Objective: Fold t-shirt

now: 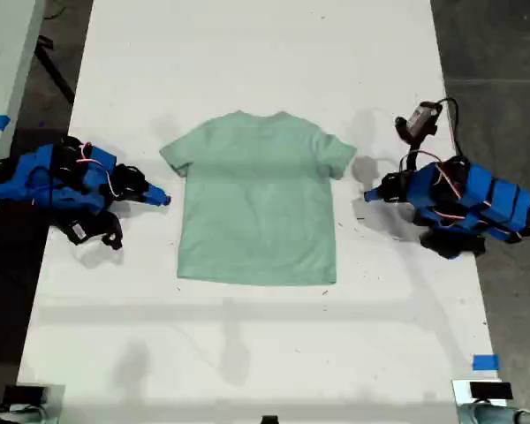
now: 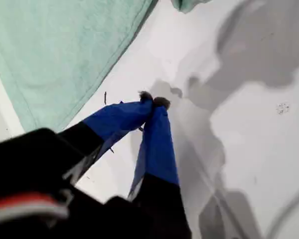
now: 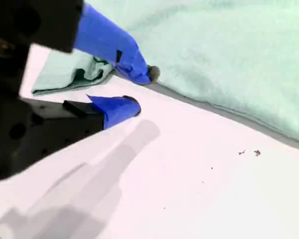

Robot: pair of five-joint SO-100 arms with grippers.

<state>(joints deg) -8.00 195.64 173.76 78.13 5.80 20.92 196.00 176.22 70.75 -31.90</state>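
Counting from the exterior view's left: my second gripper (image 1: 163, 198), jaws a little apart, empty; one t-shirt (image 1: 256, 203) flat mid-table (image 1: 247, 53) (neck toward that view's top, long way up-and-down); my first gripper (image 1: 369, 194), tips pinched together, empty.

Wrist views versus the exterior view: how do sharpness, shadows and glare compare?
Exterior view: even, soft overhead light, sharp enough, faint shadows beside both arms and across the table, no glare on the t-shirt. First wrist view: my first gripper is fairly sharp, the housing nearest the lens blurred, broad grey shadows on the table. Second wrist view: near housing blurred, my second gripper soft, one long shadow.
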